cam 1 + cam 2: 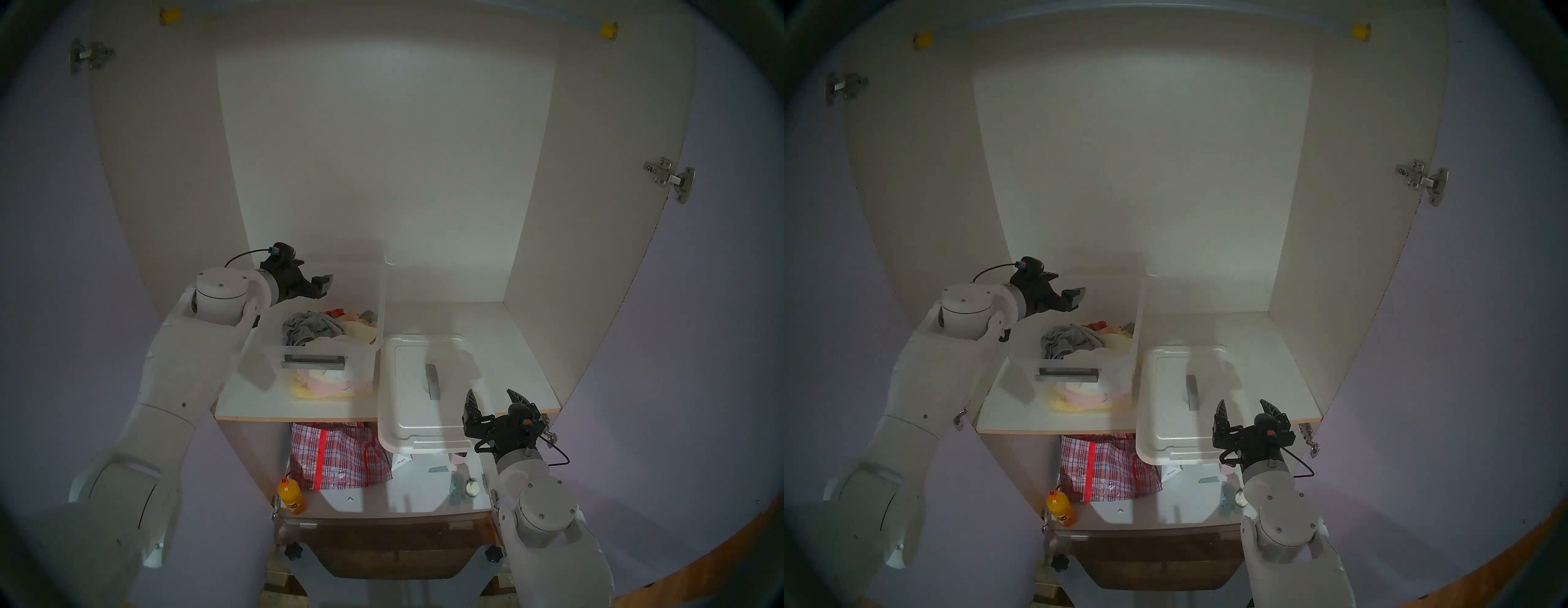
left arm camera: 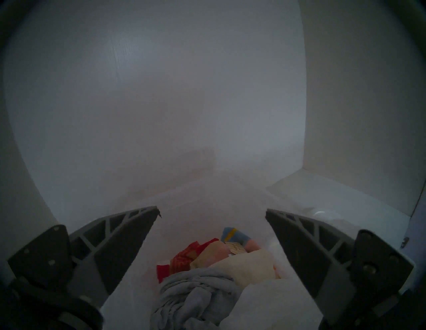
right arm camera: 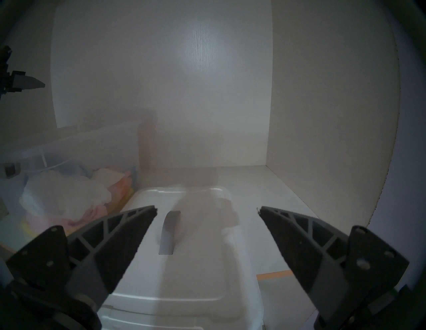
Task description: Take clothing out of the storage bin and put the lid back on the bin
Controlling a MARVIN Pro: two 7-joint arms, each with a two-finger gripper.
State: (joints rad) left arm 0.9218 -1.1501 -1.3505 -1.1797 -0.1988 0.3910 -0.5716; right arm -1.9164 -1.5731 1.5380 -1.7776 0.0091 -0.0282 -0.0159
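The see-through storage bin [image 1: 360, 369] stands open on the shelf's left half, grey bar latch [image 1: 313, 361] facing me. It holds a grey ruffled garment [image 1: 305, 329] and coloured and white cloths. The white lid [image 1: 407, 407] with its grey handle [image 1: 432, 380] lies to the bin's right, overhanging the shelf's front edge. A shadow lies over the lid's right side. My left gripper [image 1: 324, 285] is open and empty above the bin's far left. My right gripper [image 1: 491, 392] is open and empty over the lid's front right.
I am in a white cupboard with side walls close to both arms. The lower shelf holds a red-and-blue checked bag [image 1: 335, 454], an orange bottle [image 1: 290, 494] and small items. Bare shelf [image 1: 509, 361] lies right of the lid.
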